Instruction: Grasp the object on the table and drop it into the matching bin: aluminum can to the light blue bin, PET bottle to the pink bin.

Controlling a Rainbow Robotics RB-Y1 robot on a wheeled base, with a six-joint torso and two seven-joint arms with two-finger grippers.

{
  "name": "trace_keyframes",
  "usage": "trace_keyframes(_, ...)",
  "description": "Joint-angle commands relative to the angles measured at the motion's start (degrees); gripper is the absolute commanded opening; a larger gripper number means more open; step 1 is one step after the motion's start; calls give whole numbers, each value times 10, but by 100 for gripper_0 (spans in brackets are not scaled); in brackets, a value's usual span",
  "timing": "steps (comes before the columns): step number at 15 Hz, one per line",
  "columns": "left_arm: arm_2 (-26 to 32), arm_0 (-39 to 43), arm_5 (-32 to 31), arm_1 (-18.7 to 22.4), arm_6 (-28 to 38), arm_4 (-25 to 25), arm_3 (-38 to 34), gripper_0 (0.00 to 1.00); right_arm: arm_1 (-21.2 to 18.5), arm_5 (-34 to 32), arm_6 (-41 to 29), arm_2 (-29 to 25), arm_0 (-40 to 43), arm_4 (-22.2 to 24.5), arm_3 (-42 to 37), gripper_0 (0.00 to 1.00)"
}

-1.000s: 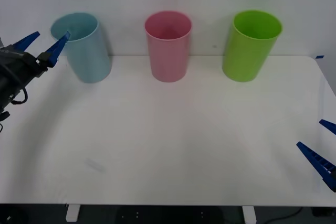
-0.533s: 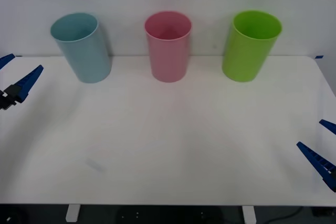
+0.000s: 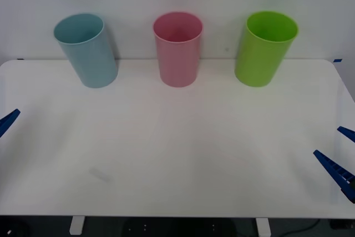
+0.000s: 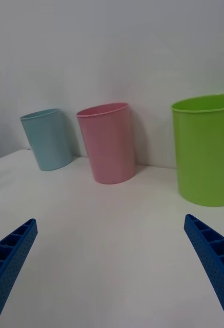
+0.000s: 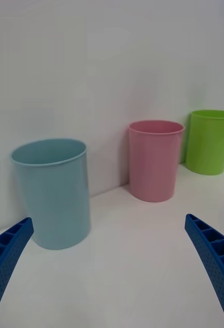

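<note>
Now the left pincer (image 3: 6, 121) hovers at the left edge of the white counter (image 3: 177, 154), fingers spread apart and holding nothing; a second ago it hovered at the rim of the light blue bin (image 3: 86, 50), so it has pulled back. The right pincer (image 3: 337, 162) waits open and empty at the counter's right edge, unmoved. Three bins stand in a row along the back: light blue, then the pink bin (image 3: 178, 48), then a lime green bin (image 3: 265, 47). No can lies on the counter; judging by the retreat, it likely rests inside the blue bin, though its interior is hidden, and the task looks finished.
</note>
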Motion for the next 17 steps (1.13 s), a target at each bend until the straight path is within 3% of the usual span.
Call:
trace_keyframes(1, 7, 26, -12, 0, -14, -3, -10, 100, 0, 0, 0, 0, 0, 0, 0, 100)
trace_keyframes(17, -14, 75, -16, -3, -28, -13, -33, 100, 0, 0, 0, 0, 0, 0, 0, 100)
